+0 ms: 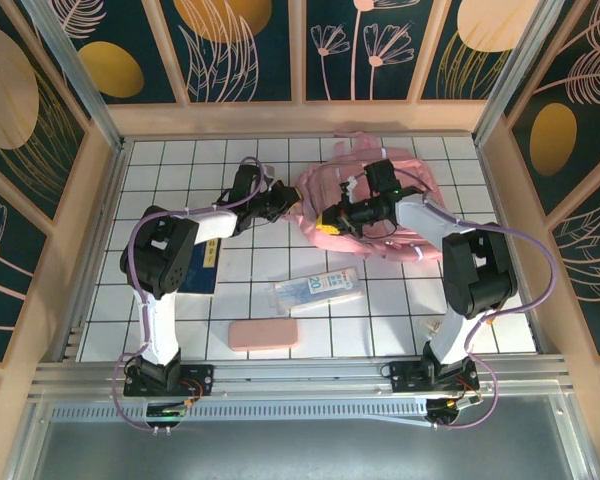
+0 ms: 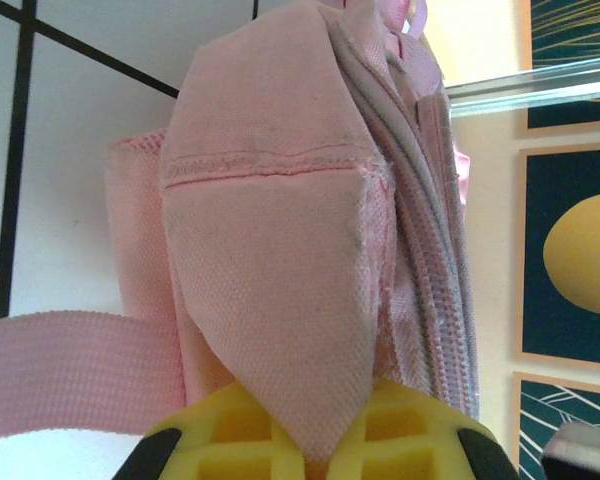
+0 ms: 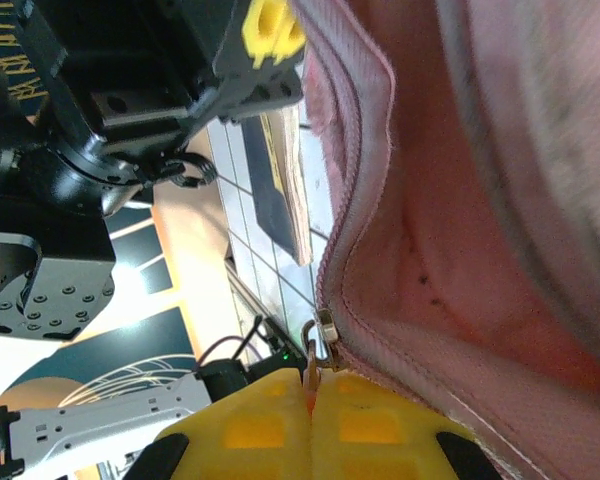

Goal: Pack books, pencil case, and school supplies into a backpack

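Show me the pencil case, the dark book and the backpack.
pencil case [image 1: 263,334]: overhead view, middle of its top.
book [image 1: 204,270]: overhead view, exposed part of its cover.
backpack [image 1: 418,175]: overhead view, its far right fabric.

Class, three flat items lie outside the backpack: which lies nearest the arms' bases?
The salmon-pink pencil case; the printed packet and navy book lie farther back.

Bright, even overhead light, faint shadows on the white worktop [image 1: 170,160]; wrist views sharp on backpack [image 2: 270,300] weave, backgrounds overexposed.
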You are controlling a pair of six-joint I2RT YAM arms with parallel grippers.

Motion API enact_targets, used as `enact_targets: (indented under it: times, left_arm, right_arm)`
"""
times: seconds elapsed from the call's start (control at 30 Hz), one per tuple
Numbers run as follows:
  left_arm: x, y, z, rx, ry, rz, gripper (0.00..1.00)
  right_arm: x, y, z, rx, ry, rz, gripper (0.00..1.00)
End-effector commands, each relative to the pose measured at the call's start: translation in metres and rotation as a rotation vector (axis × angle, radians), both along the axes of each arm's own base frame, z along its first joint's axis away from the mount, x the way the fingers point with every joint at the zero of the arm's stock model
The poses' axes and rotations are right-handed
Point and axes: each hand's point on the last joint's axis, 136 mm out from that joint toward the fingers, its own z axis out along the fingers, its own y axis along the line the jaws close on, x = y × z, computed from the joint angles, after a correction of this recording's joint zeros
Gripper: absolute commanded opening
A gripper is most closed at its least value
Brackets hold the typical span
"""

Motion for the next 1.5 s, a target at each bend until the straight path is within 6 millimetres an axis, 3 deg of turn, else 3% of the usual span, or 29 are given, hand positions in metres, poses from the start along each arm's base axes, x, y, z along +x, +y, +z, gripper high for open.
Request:
enact_targets:
  times: [0.0, 0.2, 0.37, 0.5, 0.67, 0.83, 1.03, 1.13, 1.2, 1.3, 1.47]
  left_arm:
    - [-0.005, -0.008, 0.016, -0.052, -0.037, -0.037, 0.0]
    - [-0.01, -0.017, 0.023, -0.152, -0.021, -0.033, 0.0]
    - [-0.02, -0.024, 0.027, -0.159, -0.025, -0.051, 0.0]
    - [-0.024, -0.016, 0.021, -0.119, -0.019, -0.056, 0.0]
    - [-0.027, 0.006, 0.005, -0.03, -0.019, -0.048, 0.0]
    - [-0.031, 0.028, -0.009, 0.076, -0.027, -0.054, 0.0]
    - [-0.034, 0.033, -0.015, 0.132, -0.018, -0.077, 0.0]
    - [-0.037, 0.034, -0.018, 0.139, -0.011, -0.089, 0.01]
    - [-0.037, 0.039, -0.019, 0.174, -0.012, -0.086, 0.21]
    - [-0.039, 0.045, -0.015, 0.217, -0.029, -0.101, 0.38]
    - [-0.051, 0.057, -0.003, 0.329, -0.064, -0.164, 0.44]
  right_arm:
    - [-0.006, 0.038, 0.031, 0.105, -0.02, 0.075, 0.0]
    - [0.0, 0.063, 0.015, 0.091, 0.106, -0.001, 0.03]
    - [0.025, 0.073, 0.005, 0.097, 0.146, -0.1, 0.04]
    - [0.036, 0.08, 0.002, 0.107, 0.156, -0.128, 0.14]
    - [0.033, 0.062, -0.018, -0.04, 0.068, -0.147, 0.27]
    - [0.014, 0.035, -0.031, -0.235, -0.065, -0.102, 0.36]
    - [-0.016, 0.02, -0.032, -0.286, -0.146, 0.02, 0.42]
    - [-0.016, 0.008, -0.028, -0.42, -0.276, 0.087, 0.43]
    - [-0.008, -0.008, -0.028, -0.547, -0.376, 0.113, 0.42]
    - [-0.007, -0.016, -0.029, -0.641, -0.541, 0.191, 0.43]
    - [-0.027, -0.006, -0.042, -0.658, -0.855, 0.434, 0.43]
